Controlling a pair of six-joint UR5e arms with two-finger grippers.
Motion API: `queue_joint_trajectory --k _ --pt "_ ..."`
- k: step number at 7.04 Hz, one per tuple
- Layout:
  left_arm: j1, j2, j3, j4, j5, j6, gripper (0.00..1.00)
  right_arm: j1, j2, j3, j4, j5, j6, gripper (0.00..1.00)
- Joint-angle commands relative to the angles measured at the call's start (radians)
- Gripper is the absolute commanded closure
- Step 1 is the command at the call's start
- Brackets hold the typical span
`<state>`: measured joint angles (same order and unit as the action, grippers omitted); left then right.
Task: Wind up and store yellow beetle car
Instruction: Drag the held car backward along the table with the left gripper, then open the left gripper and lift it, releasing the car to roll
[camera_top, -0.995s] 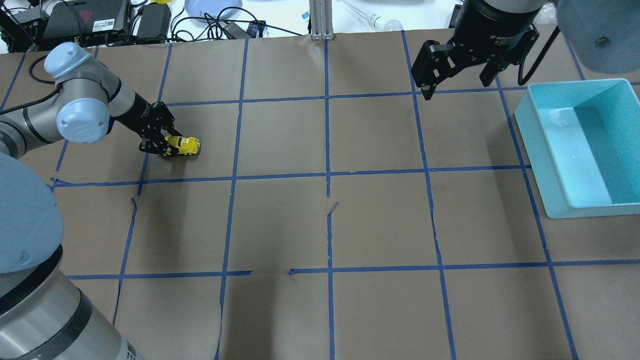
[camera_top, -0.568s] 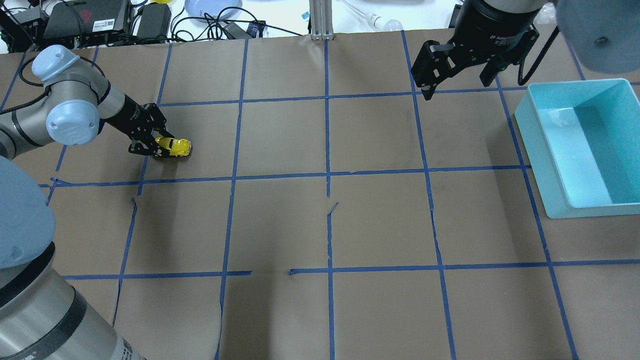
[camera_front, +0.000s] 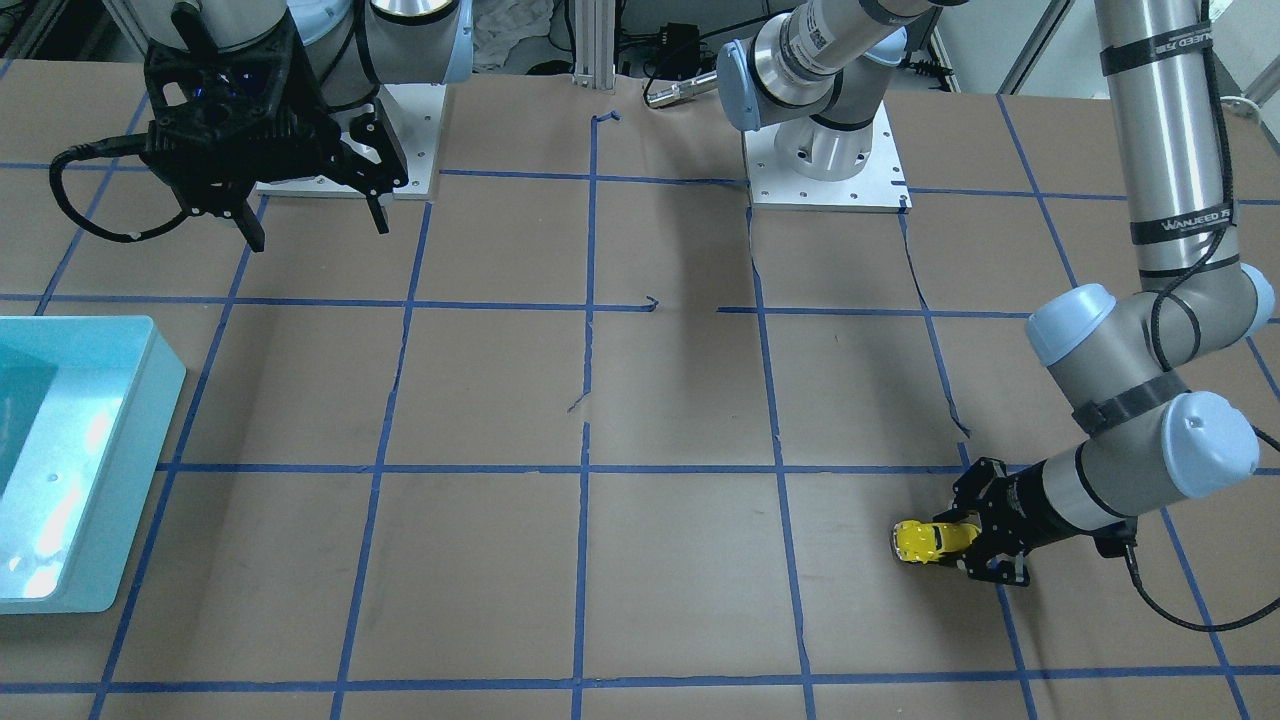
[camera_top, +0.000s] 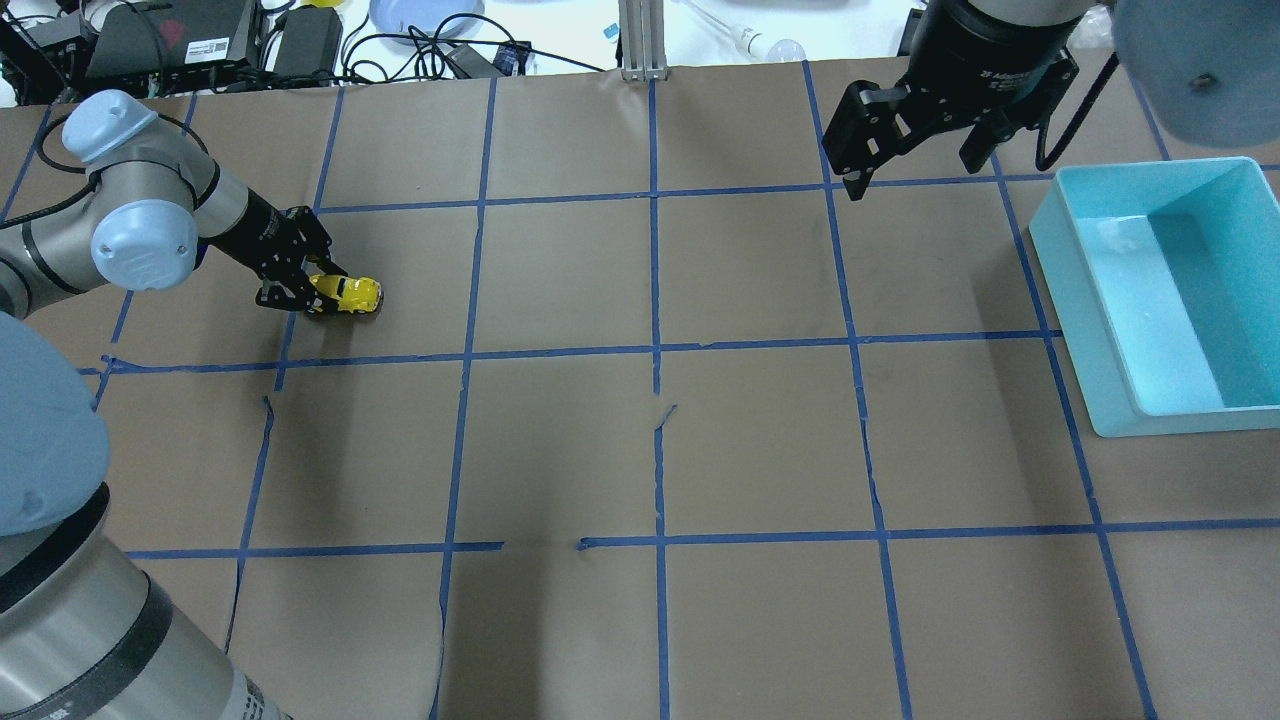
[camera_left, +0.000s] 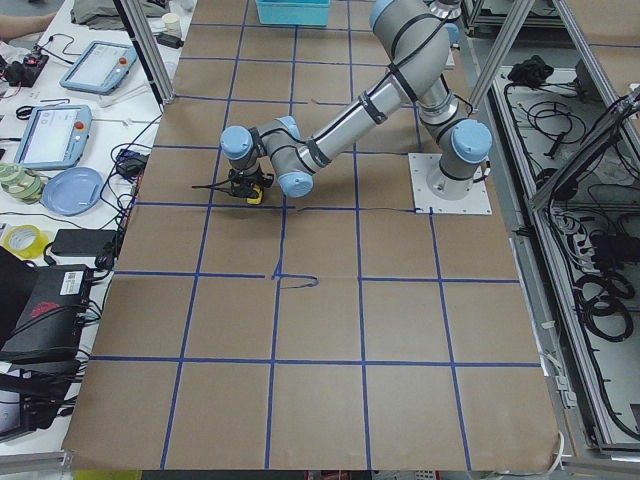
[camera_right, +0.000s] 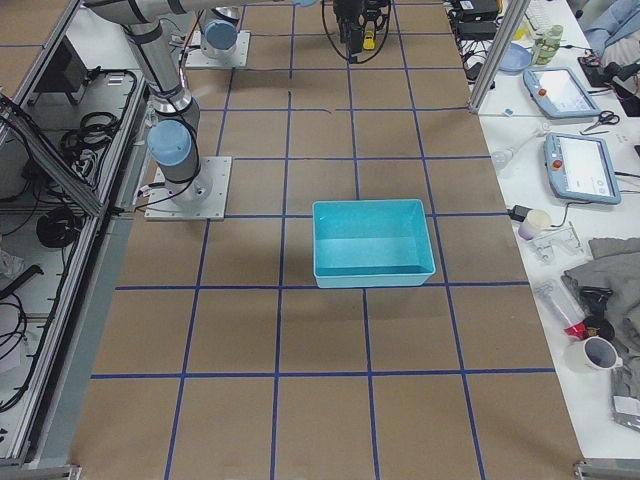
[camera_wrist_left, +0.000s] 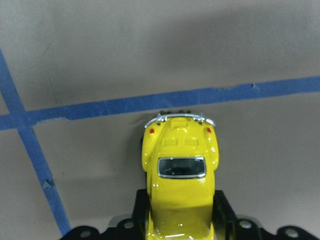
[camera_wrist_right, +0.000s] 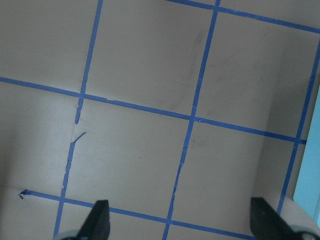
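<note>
Your left end effector (camera_top: 318, 293) is down low on the left side of the surface (camera_top: 760, 450), and it's got the yellow beetle car (camera_top: 345, 294) pinched between its fingers (camera_wrist_left: 223, 206). They're closed in snug on the car's sides, only as far apart as the body is wide. From the left wrist cam you can see that about half of the car sticks out past the fingertips. The end with the chrome bumper and the little red lights points away from the wrist, right up near a strip of blue tape.

In the front-facing view the car (camera_front: 925, 541) looks like it's sitting right at the brown paper with a shadow tight under it. I can't tell you for sure if the wheels are touching, though. It's inside one grid square, close to the tape cross beside the end effector (camera_front: 960, 545).

Your right end effector (camera_top: 912, 165) hangs above the far right part of the surface with its jaws spread wide and nothing between them. The right wrist cam shows bare paper, tape and part of the teal bin below.

The teal bin (camera_top: 1190, 422) sits at the right edge, well apart from the car.
</note>
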<state>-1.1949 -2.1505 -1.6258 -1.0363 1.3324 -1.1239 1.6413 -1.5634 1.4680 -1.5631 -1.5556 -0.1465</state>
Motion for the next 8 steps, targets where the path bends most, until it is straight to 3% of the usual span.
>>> queue_joint_trajectory --k 1,2,4,5,6,8 --pt "-0.002 0.003 -0.005 0.004 0.002 -0.019 0.1 0.0 0.0 0.0 0.0 0.0 0.001 0.0" --pt "-0.006 0.023 0.001 0.004 0.004 -0.023 0.06 0.0 0.0 0.0 0.0 0.0 0.001 0.0" --pt "-0.054 0.082 0.032 -0.013 0.123 0.036 0.05 0.0 0.0 0.0 0.0 0.0 0.001 0.0" --pt "-0.098 0.128 0.07 -0.046 0.129 0.214 0.01 0.0 0.0 0.0 0.0 0.0 -0.001 0.0" --pt "-0.132 0.174 0.105 -0.174 0.184 0.371 0.0 0.0 0.0 0.0 0.0 0.0 -0.001 0.0" --pt "-0.208 0.251 0.171 -0.278 0.354 0.783 0.0 0.0 0.0 0.0 0.0 -0.001 0.001 0.0"
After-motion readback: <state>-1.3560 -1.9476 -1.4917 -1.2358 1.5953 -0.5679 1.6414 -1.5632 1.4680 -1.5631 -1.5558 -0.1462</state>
